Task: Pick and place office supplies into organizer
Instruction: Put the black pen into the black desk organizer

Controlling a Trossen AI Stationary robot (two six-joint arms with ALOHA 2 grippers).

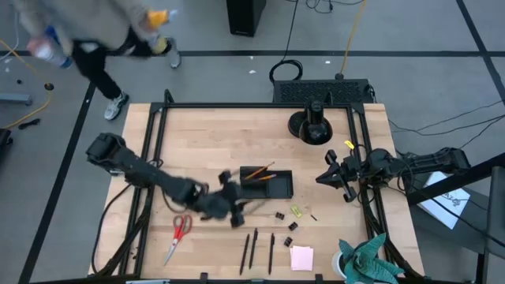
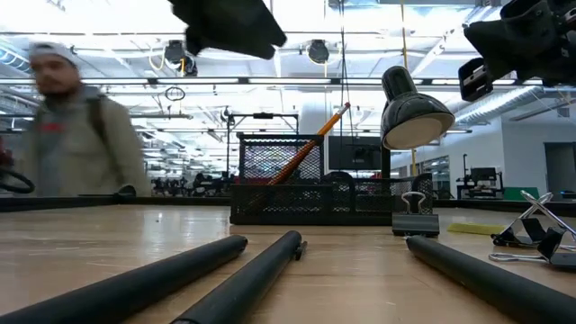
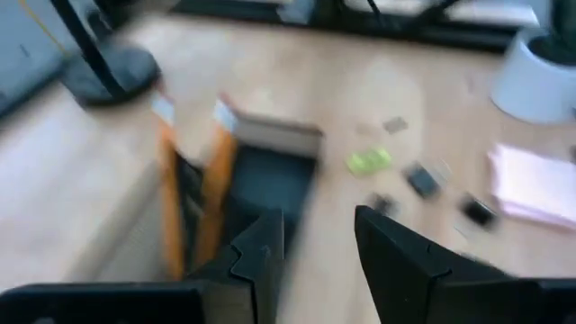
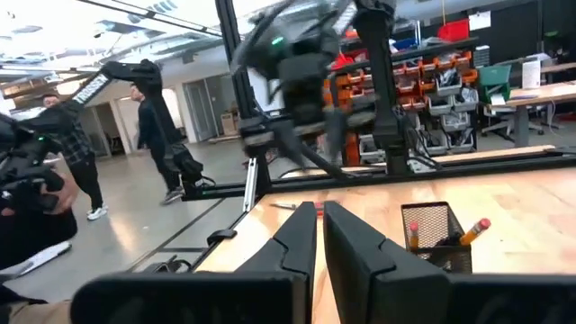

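While my left hand [image 1: 234,207] hangs just off the near-left corner of the small black mesh organizer tray [image 1: 278,184], I read this as the gap between one drop and the next pick. Its fingers [image 3: 396,261] stand moderately apart with nothing between them in the left wrist view, and two orange pencils [image 1: 260,175] already lean in the tray, which sits near the middle of the tabletop [image 1: 205,134].

What remains lies toward the near edge: three thin black pens [image 1: 256,249] side by side, red-handled scissors [image 1: 179,234] toward the near-left corner, a pink sticky-note pad [image 1: 301,257] near the edge, small black binder clips [image 1: 279,214] and a yellow-green piece [image 1: 297,211] just in front of the tray.

My judgement is that the pens are the sensible next target, being closest to this hand. I would turn the wrist so the fingers straddle one pen across its width, come straight down over its middle, and take the outermost one first so I do not nudge its neighbours. The pens look round and likely to roll, so I would close gently. At the tray, I would lift clear of the leaning pencils before lowering.

My right hand [image 1: 344,183] waits by the right edge, fingers closed together and empty.
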